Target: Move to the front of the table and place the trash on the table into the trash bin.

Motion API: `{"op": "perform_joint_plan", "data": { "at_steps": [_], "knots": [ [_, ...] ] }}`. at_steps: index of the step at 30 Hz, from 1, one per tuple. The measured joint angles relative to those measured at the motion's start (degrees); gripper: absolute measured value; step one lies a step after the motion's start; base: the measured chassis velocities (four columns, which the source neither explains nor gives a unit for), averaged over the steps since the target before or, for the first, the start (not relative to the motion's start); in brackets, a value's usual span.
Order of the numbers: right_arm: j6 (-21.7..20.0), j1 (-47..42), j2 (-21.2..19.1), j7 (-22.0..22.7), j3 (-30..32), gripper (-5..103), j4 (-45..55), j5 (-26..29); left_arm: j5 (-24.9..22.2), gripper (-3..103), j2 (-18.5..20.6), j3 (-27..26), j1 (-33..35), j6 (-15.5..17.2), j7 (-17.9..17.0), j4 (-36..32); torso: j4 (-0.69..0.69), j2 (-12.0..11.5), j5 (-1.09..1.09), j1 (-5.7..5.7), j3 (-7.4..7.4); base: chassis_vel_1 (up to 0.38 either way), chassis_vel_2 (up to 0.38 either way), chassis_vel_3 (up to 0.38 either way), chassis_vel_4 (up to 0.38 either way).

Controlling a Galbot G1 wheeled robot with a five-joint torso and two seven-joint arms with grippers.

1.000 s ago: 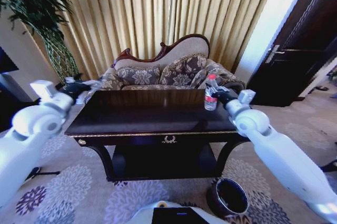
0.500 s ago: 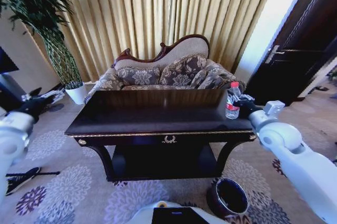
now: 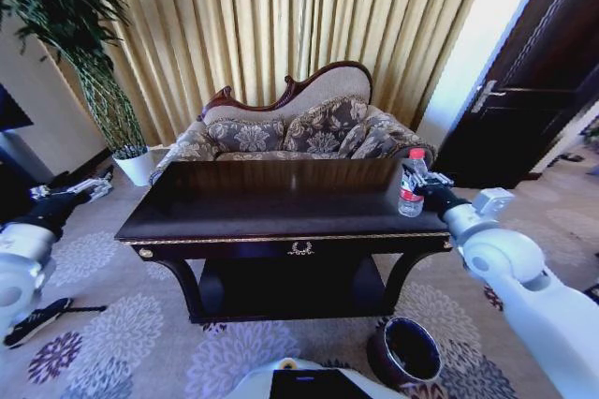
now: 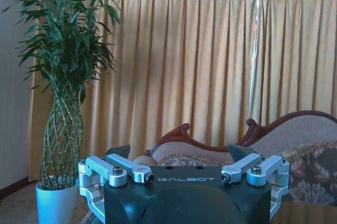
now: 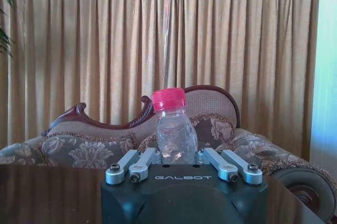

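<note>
Head view: the right gripper [image 3: 423, 191] was out at the right end of the tabletop [image 3: 271, 202], clamped on the bottle [image 3: 410, 182]. The bottle sat upright in the gripper's grip, cap [image 3: 416, 152] up, red label [image 3: 408, 199] low on the body. Whether its base touched the tabletop or hung just above the right edge couldn't be told. The trash bin [image 3: 405, 352] sat on the carpet [image 3: 140, 343] well below and toward the robot from the right gripper, off the tabletop's front right corner. Likely reason for holding the bottle at that end: shortest path down to the bin. The left gripper [image 3: 82, 189] was parked wide of the tabletop's left end, over the floor, near the white plant pot [image 3: 138, 167]; looked idle and out of the working arm's way.

Left wrist view: the left gripper [image 4: 181, 163] held nothing, dark finger tips spread wide apart. Ahead of it were the plant [image 4: 66, 77], the curtain [image 4: 210, 66] and the sofa back [image 4: 295, 124].

Right wrist view: the bottle [image 5: 175, 132] stood straight ahead of the right gripper [image 5: 178, 155], centred between the linkages, red cap [image 5: 169, 99] on top, clear body empty-looking. The fingers themselves were hidden behind the gripper body, but the centred, upright bottle fit a firm hold. Judgement: pick done, drop into the bin still pending. No paper scraps could be made out on the tabletop.
</note>
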Motion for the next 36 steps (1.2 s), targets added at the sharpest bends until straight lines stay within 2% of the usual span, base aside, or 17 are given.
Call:
{"op": "perform_joint_plan", "data": {
  "at_steps": [10,36],
  "knots": [
    [1.01,-0.5,2.64,1.68,0.64,26,2.23,0.28,1.17,100,-0.16,1.76,-0.13,-0.22,0.33,-0.15,0.01,-0.01,-0.01,0.0,0.0,0.01,-0.004,-0.003,0.006],
    [1.02,-1.66,3.65,1.41,1.34,26,2.24,-0.02,3.22,100,-0.17,3.51,-0.44,-0.28,0.79,0.2,0.01,0.0,0.0,0.0,0.0,0.026,-0.024,-0.025,0.025]
  ]
}}
